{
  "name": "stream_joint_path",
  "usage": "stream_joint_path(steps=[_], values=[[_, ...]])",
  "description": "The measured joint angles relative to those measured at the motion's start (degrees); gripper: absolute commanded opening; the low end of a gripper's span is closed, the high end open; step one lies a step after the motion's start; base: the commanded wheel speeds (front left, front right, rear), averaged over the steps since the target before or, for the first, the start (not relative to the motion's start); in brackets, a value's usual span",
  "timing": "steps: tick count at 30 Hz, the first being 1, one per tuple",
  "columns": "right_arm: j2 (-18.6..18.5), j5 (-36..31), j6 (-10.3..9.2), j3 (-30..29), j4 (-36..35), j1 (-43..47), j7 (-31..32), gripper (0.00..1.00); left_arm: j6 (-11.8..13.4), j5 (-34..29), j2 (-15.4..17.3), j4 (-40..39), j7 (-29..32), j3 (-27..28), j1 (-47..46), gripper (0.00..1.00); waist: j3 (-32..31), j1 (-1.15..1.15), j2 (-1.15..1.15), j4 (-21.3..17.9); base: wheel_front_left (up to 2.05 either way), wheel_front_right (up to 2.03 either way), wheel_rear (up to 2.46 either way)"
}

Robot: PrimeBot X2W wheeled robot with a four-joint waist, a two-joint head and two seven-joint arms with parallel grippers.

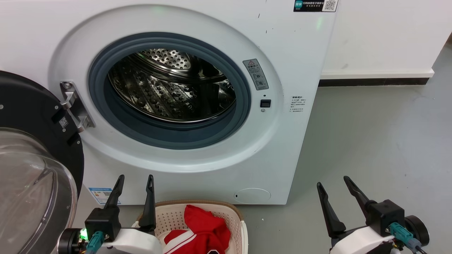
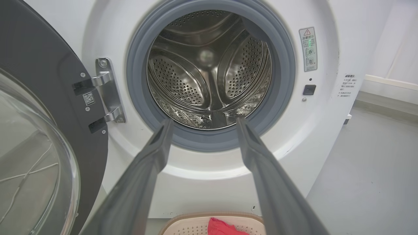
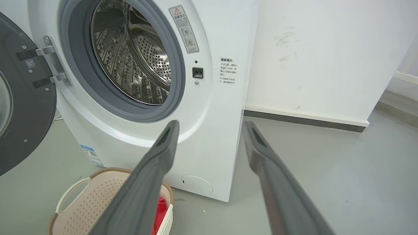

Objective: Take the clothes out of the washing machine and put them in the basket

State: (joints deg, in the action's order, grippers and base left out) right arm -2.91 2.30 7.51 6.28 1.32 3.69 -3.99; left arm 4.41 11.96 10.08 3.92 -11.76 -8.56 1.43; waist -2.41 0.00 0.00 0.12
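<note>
In the basket (image 1: 231, 216) before the washing machine (image 1: 282, 141): red clothes (image 1: 204, 225) heaped, soft, light, limp; likely best pinched at a raised fold. Left gripper (image 1: 136, 178), right gripper (image 1: 332, 181) both spread wide, holding nothing.

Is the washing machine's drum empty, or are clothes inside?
Empty, as far as visible: the drum shows bare perforated steel, and the red clothes lie in the basket.
</note>
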Motion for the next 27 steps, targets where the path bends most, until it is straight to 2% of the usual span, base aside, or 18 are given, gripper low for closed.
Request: stream_joint_path(steps=[11,12,16,27], values=[[0.0,0.3,0.0,0.0,0.1,0.0,0.0,1.0,0.5,0.4,0.5,0.1,0.0,0.0,-0.2,1.0,0.2,0.0,0.0,0.2,0.0,0.0,0.0],[0.0,0.3,0.01,0.1,0.3,0.0,0.0,0.0,0.6,0.4,0.5,0.3,0.0,-0.1,-0.2,0.0,0.2,0.0,0.0,0.2,0.0,0.0,0.0],[0.0,0.7,0.01,0.1,2.3,1.2,0.1,0.0,0.6,0.8,-0.2,2.4,0.1,-0.4,1.3,0.0,0.2,0.0,0.0,0.2,0.0,0.0,0.0],[-0.6,14.4,0.01,-0.5,3.8,0.9,0.6,0.0,-1.2,12.2,-1.3,3.7,2.9,1.7,0.9,0.0,0.4,0.0,0.0,0.2,0.0,0.0,0.0]])
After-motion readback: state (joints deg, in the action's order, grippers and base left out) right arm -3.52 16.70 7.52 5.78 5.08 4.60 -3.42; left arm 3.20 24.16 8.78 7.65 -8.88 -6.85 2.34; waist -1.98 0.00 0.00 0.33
